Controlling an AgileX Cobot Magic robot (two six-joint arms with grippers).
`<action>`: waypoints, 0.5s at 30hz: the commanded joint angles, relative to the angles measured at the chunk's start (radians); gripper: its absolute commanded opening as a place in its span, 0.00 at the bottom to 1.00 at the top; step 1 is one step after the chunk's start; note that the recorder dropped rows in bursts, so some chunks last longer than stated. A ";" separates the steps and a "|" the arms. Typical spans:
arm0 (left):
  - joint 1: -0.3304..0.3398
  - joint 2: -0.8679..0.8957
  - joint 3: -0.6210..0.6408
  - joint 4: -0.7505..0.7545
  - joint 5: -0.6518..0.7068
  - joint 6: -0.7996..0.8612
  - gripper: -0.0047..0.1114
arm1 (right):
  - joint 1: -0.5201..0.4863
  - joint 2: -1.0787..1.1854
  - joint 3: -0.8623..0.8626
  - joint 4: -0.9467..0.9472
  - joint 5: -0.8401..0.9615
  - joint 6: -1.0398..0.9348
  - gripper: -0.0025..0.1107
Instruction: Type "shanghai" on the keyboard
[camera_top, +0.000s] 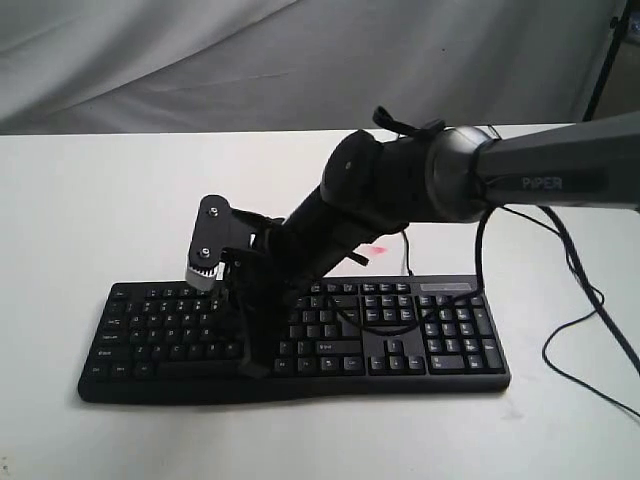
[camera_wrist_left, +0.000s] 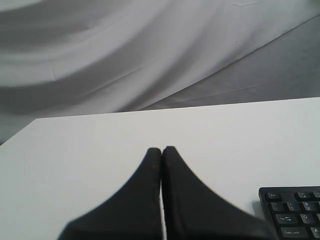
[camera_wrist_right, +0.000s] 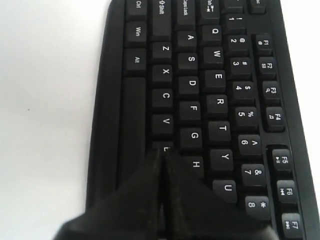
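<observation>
The black keyboard (camera_top: 400, 335) lies along the front of the white table (camera_top: 100, 200). My right arm reaches across from the right and slants down onto its left half. The right gripper (camera_wrist_right: 162, 151) is shut, and its tips are down at the B key, just beside the H key (camera_wrist_right: 196, 163). In the exterior view the right gripper (camera_top: 255, 368) stands low over the bottom letter rows. My left gripper (camera_wrist_left: 161, 149) is shut and empty over bare table, with the keyboard's corner (camera_wrist_left: 292, 212) off to one side. The exterior view does not show the left arm.
Black cables (camera_top: 590, 310) hang from the right arm and trail over the table to the right of the keyboard. Grey cloth (camera_top: 300, 60) drapes behind the table's far edge. A dark stand leg (camera_top: 605, 60) rises at the back right.
</observation>
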 joint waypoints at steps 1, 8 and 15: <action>-0.004 0.003 0.005 -0.001 -0.003 -0.003 0.05 | -0.005 -0.014 0.010 0.029 -0.008 -0.027 0.02; -0.004 0.003 0.005 -0.001 -0.003 -0.003 0.05 | -0.003 0.011 0.010 0.038 -0.028 -0.028 0.02; -0.004 0.003 0.005 -0.001 -0.003 -0.003 0.05 | -0.002 0.029 0.010 0.041 -0.028 -0.040 0.02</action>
